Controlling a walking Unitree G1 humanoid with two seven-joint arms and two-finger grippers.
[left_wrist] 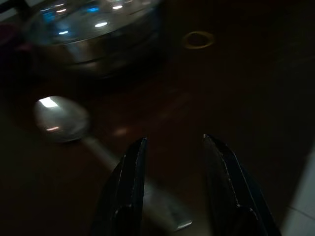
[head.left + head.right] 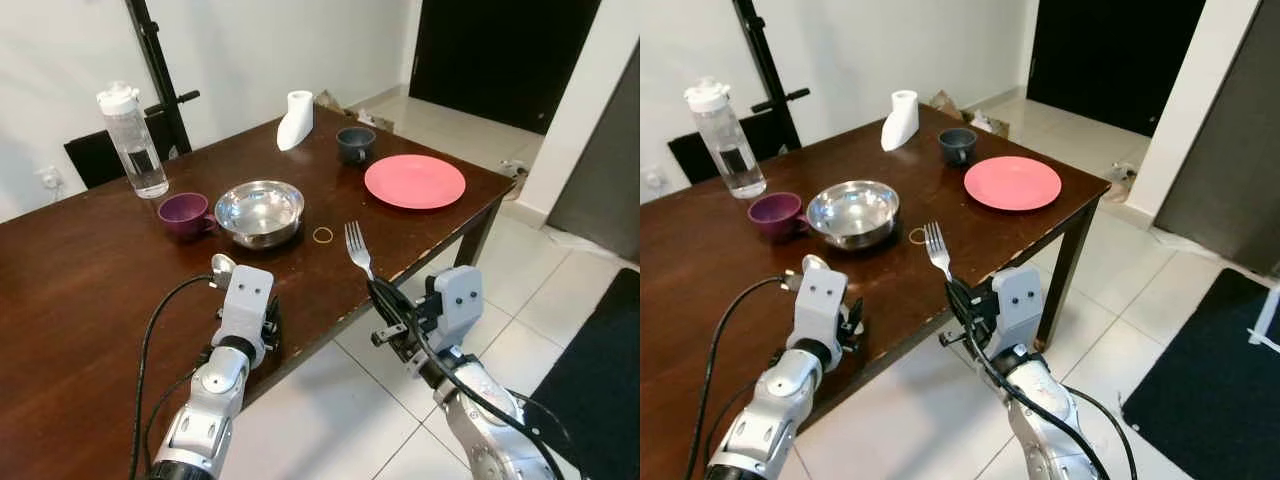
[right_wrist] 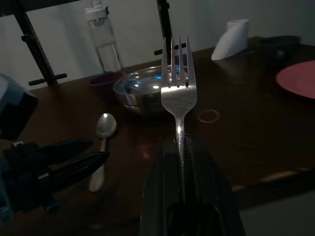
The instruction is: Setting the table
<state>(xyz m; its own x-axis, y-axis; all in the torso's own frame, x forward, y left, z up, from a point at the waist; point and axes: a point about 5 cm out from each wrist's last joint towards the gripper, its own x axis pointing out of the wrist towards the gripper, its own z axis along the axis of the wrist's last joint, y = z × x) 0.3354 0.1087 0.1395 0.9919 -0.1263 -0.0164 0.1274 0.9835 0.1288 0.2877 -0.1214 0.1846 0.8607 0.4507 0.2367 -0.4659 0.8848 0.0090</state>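
A dark wooden table (image 2: 80,280) was recorded on a white tiled floor (image 2: 540,300). A fork (image 2: 357,250) was held upright, tines up, clamped between the shut fingers of the right gripper (image 2: 388,305), just off the table's near edge. A spoon (image 3: 102,140) was seen lying flat on the table, its bowl toward a steel bowl (image 2: 260,211); the left gripper (image 1: 172,187) was poised over its handle, fingers parted and gripping nothing. Beside the steel bowl were noted a purple cup (image 2: 184,213) and a yellow ring (image 2: 323,235). Farther off were listed a pink plate (image 2: 414,181), a dark cup (image 2: 355,144), a white object (image 2: 296,120) and a bottle (image 2: 132,140).
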